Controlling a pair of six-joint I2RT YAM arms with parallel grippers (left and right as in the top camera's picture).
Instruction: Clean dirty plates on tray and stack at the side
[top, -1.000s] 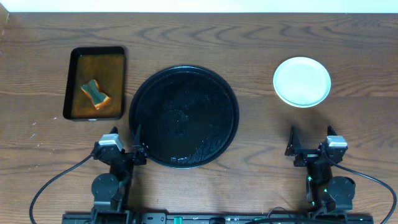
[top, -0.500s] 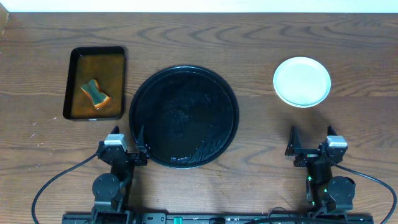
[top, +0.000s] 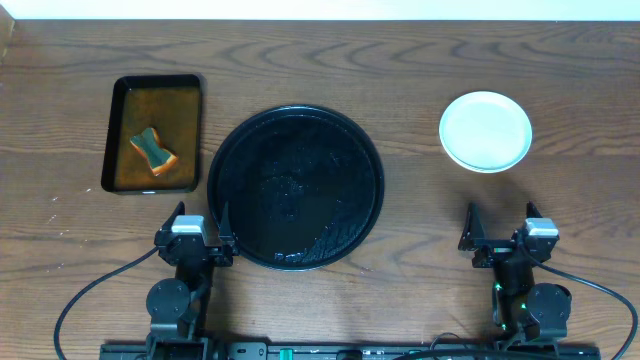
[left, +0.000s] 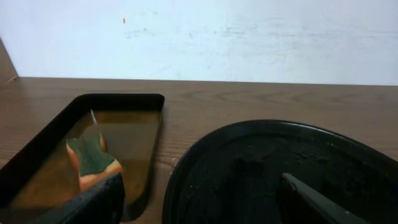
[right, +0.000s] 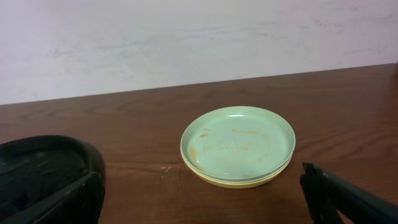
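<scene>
The round black tray (top: 295, 188) holds no plates. The stack of plates (top: 486, 131) sits on the table (top: 400, 60) well to the right of that tray and a little farther back. From the right wrist view, a mint plate (right: 237, 140) lies on top with a pale yellow plate (right: 205, 175) showing under its rim. I cannot tell whether a third plate is in the stack.

The left hand (top: 201, 212) hangs at the tray's near-left rim with its fingers spread and nothing between them. The right hand (top: 500, 215) is well right of the tray and nearer than the stack, also spread wide and holding nothing. The sponge (top: 152, 150) lies in brown liquid in the rectangular tray (top: 112, 130), just left of the round tray.

The stacking looks done, so what remains is probably a check of the result. The top plate shows faint orange-brown streaks, so it likely needs one more wipe. To do that well:
- Take the sponge by its narrow waist and let it drip before carrying it over the round tray.
- Steady the stack at its rim with the right hand so it does not slide.
- Wipe from the centre outward with light pressure, keeping the plates nested.
</scene>
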